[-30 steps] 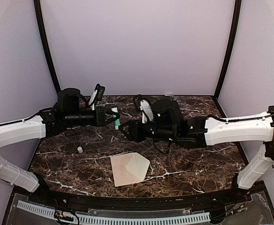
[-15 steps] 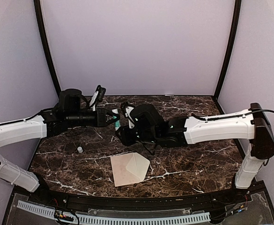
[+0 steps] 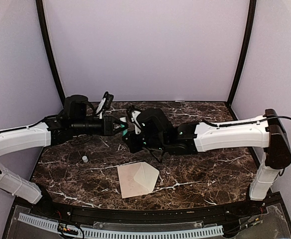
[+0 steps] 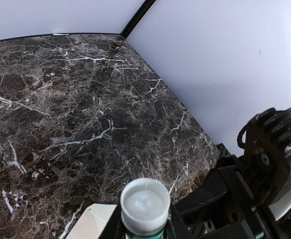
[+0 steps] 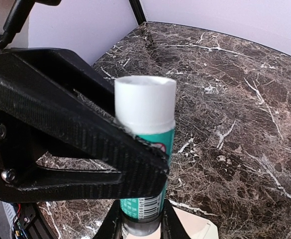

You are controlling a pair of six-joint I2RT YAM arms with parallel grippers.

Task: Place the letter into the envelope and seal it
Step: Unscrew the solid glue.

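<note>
Both claws pinch one green glue stick (image 5: pixel 145 104) with a white top, held up over the back of the dark marble table (image 3: pixel 210 169). The left claw (image 4: pixel 145 226) grips one end. The right claw (image 5: pixel 141 224) grips the other. The small cream paper envelope (image 3: pixel 138 180) lies flat near the table's front, pointed flap open. I cannot tell if the letter is inside. A tiny white cap (image 3: pixel 84 159) sits off to the left.

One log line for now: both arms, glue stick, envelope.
left fingers: shut on glue stick | right fingers: shut on its base | envelope: flat on table, untouched
</note>
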